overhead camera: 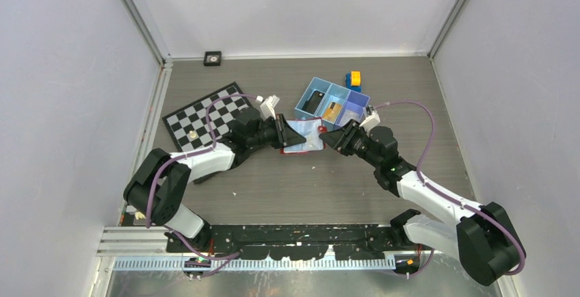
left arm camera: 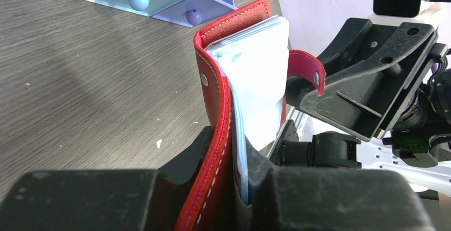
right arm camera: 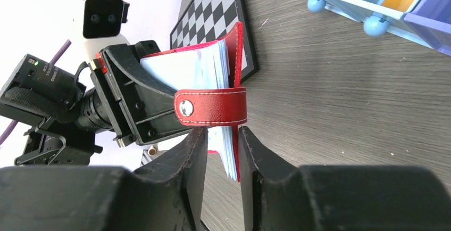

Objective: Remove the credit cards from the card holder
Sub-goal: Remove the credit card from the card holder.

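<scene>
Just beside the blue three-compartment plastic tray [overhead camera: 304,97], on its side toward the arm bases, the small red folding card holder [overhead camera: 303,136] is held open between the two arms over the grey wood-grain worktop [overhead camera: 308,187]. The left gripper [left arm camera: 230,159] has its jaws closed tight on one red cover and the pale clear sleeves next to it. The right gripper [right arm camera: 222,154] straddles the opposite edge of the sleeves, under the red snap tab [right arm camera: 211,106]. Its jaws stand narrowly apart, and I cannot tell whether they pinch. An orange-gold plastic card [overhead camera: 332,111] lies in the tray's middle compartment.
</scene>
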Available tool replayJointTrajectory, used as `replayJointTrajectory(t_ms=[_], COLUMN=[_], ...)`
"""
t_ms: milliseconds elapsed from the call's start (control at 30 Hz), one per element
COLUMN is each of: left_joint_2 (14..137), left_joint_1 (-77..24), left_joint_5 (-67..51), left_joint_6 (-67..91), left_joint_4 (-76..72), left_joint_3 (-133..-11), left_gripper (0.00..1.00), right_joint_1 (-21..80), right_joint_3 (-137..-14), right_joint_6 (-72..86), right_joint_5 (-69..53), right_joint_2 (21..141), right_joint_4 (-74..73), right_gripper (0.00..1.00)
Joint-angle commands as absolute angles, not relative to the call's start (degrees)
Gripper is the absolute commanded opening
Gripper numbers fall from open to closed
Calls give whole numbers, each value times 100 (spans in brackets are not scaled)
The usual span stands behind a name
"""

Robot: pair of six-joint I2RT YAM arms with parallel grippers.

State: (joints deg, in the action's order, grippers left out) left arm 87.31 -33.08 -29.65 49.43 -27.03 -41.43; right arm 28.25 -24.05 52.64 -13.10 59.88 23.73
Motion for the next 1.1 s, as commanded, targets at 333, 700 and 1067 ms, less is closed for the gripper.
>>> replayJointTrajectory(t_ms=[333, 700, 1067], left_joint_2=[8679, 8891, 8807], left_joint_1=[-3243, -3278, -3287], left_joint_5=[-3215, -3528, -3511], left_joint_6=[5023, 5203, 5168], left_joint_4=[-3227, -3489, -3421], left_joint_3=[-4038, -4123, -4122], left_gripper=[9, 9, 9], right_joint_1=[2813, 2817, 2821], right_joint_3=[-2608, -2864, -2863], right_joint_6=[5228, 5205, 5246], right_joint_5=[-1380, -1645, -1745], right_joint_2=[6097, 6692, 6779], right_joint_4=[2598, 2498, 2604], right_gripper=[16, 25, 22])
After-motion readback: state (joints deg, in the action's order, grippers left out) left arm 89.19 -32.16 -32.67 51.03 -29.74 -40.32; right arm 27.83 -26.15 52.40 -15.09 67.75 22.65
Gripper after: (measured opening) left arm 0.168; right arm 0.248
